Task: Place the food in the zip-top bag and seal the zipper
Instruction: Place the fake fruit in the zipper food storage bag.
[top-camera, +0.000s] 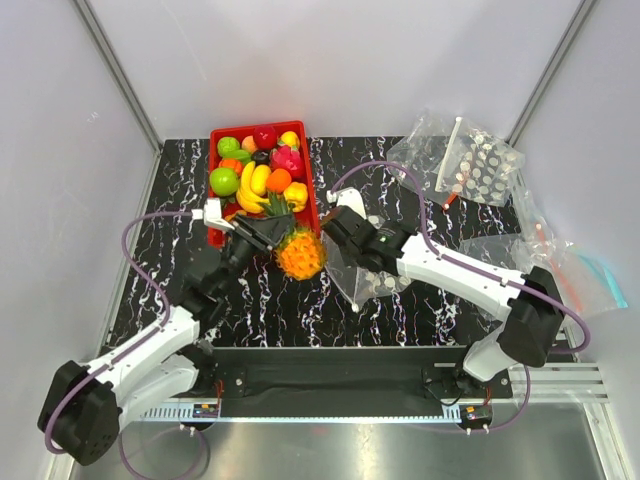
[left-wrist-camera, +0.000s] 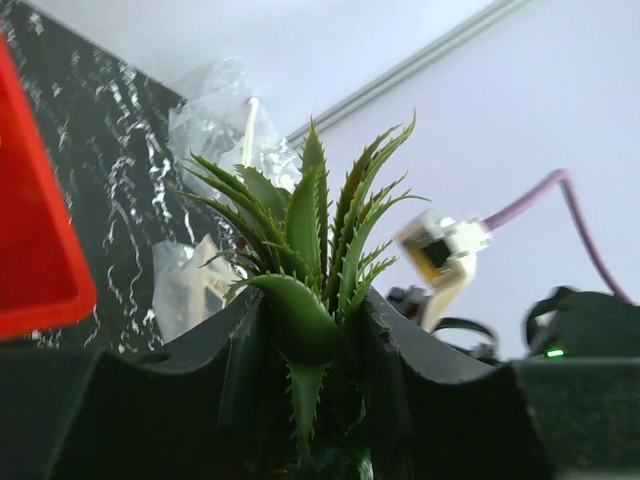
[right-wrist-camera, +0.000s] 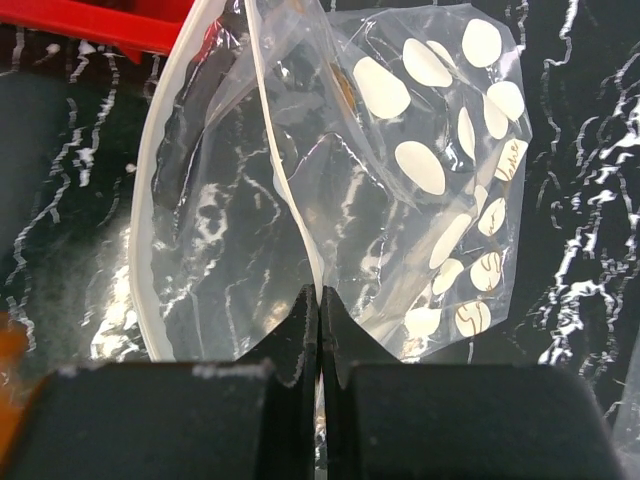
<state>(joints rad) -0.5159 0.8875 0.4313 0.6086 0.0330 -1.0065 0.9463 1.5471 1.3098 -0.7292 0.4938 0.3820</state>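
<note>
Closest to the right wrist camera, the right gripper (right-wrist-camera: 318, 296) has its fingers (right-wrist-camera: 295, 325) pressed flat together on one lip of the zip-top bag (right-wrist-camera: 400, 220). That bag lies near the middle of the black marbled bench (top-camera: 280, 310) with its mouth gaping. Only that lip is pinned, so I judge the slick film may slide out, or the mouth may fold shut when something pushes in. Just left of the bag, by the near end of the red tray (top-camera: 312, 185), is the pineapple (top-camera: 300, 256). The left gripper (left-wrist-camera: 310, 335) holds it with fingers half closed round the leaf crown (left-wrist-camera: 310, 230) alone, so the body could swing, twist or slip free, or shove the bag away. The zipper (right-wrist-camera: 138, 260) might crease under it. No brand or label is readable, and faint brown marks on a few white dots (right-wrist-camera: 418, 168) are too small to read.
</note>
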